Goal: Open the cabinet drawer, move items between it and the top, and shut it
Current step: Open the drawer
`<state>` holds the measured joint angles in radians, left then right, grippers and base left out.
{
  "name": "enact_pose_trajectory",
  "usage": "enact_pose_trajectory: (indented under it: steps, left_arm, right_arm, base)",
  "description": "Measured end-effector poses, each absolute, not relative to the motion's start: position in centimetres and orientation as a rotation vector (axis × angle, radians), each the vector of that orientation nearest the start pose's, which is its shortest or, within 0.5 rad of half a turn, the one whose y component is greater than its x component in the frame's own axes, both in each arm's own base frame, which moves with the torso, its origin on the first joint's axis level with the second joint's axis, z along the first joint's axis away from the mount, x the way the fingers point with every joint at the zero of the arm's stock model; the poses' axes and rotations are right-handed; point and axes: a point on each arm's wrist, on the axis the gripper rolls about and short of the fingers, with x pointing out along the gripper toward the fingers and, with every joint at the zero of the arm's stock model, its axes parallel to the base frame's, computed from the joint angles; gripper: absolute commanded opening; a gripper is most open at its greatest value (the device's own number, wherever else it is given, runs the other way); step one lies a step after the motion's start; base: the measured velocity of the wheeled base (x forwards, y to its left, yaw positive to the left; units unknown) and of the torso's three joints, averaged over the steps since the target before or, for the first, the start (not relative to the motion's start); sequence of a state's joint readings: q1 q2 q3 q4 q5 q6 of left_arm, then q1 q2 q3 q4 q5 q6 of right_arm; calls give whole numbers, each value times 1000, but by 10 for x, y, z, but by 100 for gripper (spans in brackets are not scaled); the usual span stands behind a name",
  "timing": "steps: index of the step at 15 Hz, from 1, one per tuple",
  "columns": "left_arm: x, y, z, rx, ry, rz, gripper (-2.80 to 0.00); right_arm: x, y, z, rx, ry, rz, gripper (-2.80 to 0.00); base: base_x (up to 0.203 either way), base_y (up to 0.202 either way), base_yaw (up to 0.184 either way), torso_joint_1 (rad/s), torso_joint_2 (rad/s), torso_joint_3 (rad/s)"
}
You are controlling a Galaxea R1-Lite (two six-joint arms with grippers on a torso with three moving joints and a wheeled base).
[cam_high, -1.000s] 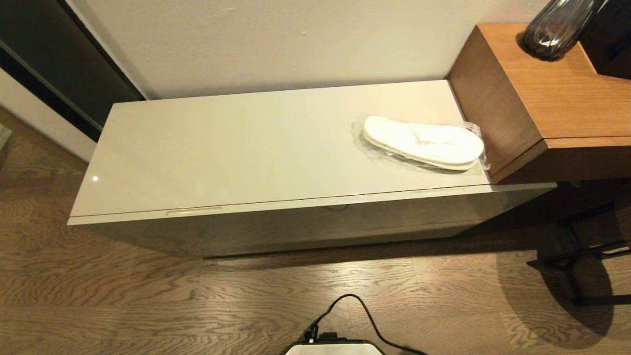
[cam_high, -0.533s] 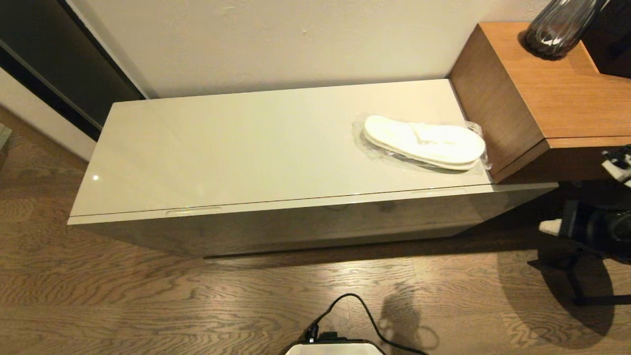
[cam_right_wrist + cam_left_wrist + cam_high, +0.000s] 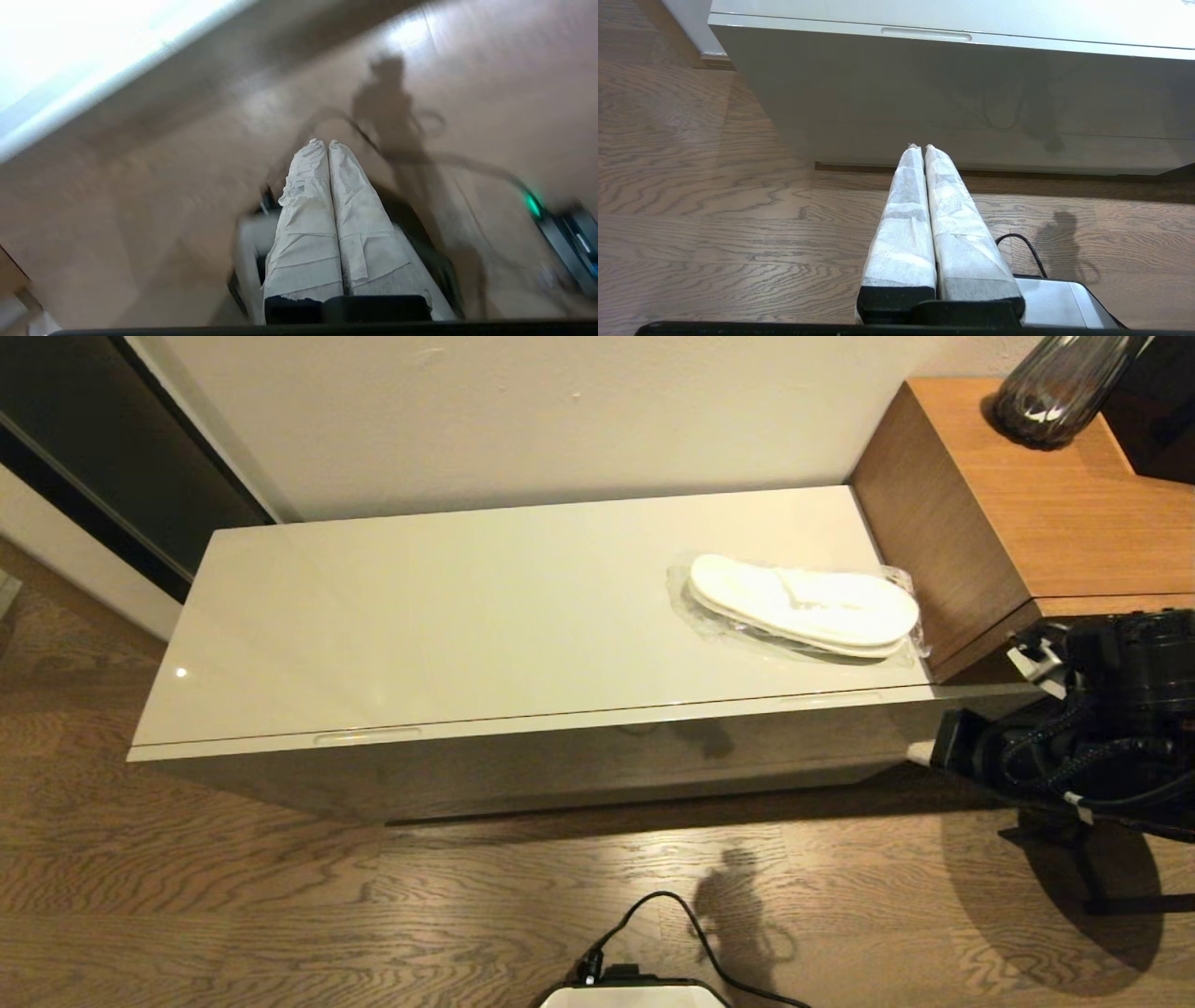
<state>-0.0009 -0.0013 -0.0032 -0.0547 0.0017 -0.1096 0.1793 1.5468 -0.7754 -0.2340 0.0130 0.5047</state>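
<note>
The cabinet drawer is closed, and its two handle slots sit just under the top. A pair of white slippers in clear wrap lies at the right end of the top. My right gripper is shut and empty. It hovers off the cabinet's right front corner, above the level of the top, and points down at the floor in its wrist view. My left gripper is shut and empty, parked high and back from the drawer front.
A taller brown wood block carrying a dark vase adjoins the cabinet on the right. Black stand legs rest on the wood floor under my right arm. My base and its black cable are at the near edge.
My right arm has swung into the head view from the right edge and moved left towards the cabinet's right end. Its shadow shifted on the floor. The slippers and the drawer have not moved.
</note>
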Motion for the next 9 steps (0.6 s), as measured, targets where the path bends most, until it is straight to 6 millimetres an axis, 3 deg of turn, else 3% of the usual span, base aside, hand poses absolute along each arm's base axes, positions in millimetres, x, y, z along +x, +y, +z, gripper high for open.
enact_pose_trajectory:
  steps: [4, 9]
  left_arm:
    - [-23, 0, 82, -109, -59, -3, -280]
    - [-23, 0, 82, -109, -59, -3, -280]
  right_arm:
    - [269, 50, 178, 453, 499, 65, -280]
    - [276, 53, 167, 382, 532, 79, -280]
  base:
    - [0, 0, 0, 0, 0, 0]
    - [0, 0, 0, 0, 0, 0]
